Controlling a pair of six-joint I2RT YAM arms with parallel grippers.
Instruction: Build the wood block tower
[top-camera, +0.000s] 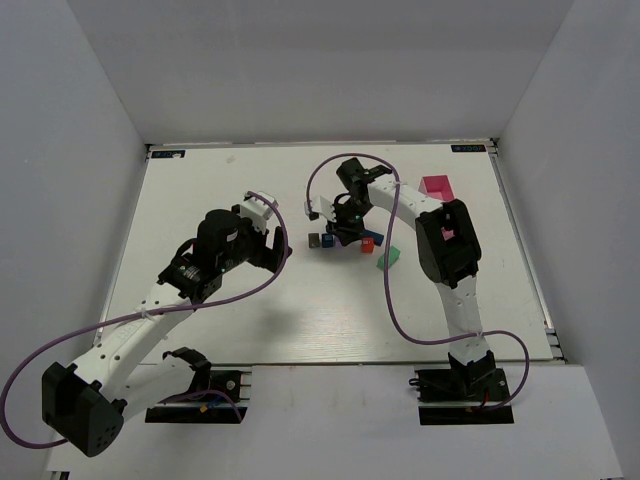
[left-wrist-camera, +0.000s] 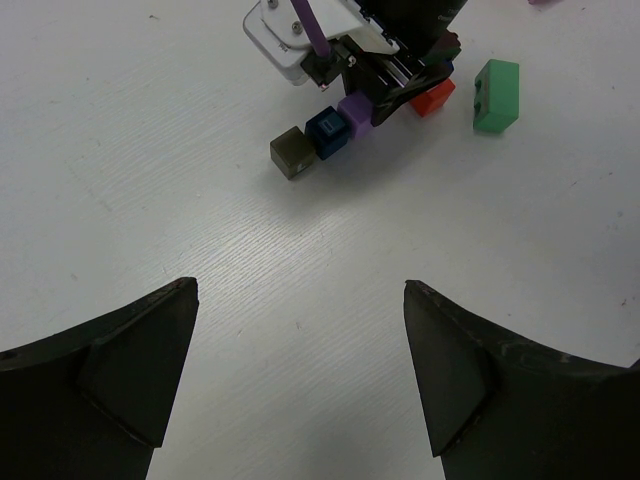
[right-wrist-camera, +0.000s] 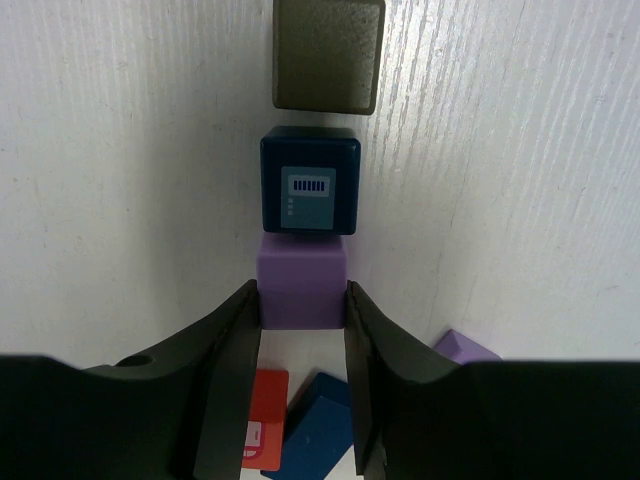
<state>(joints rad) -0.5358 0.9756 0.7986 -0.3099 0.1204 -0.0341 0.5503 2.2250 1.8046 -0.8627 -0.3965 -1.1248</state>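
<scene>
Right wrist view, jaws gripping purple block (right-wrist-camera: 302, 290)

No legible words or numbers. Dark blue block (right-wrist-camera: 310, 178) carries a pale square label (right-wrist-camera: 309, 199): row of short bars, no letters. Red block (right-wrist-camera: 264, 432) shows a small white mark, unreadable.

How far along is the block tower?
Done: nothing looks stacked; the grey block, dark blue block and purple block lie in a row. In hand: the right gripper is shut on the purple block. To do: all stacking, green block included; the left gripper hangs open.
</scene>
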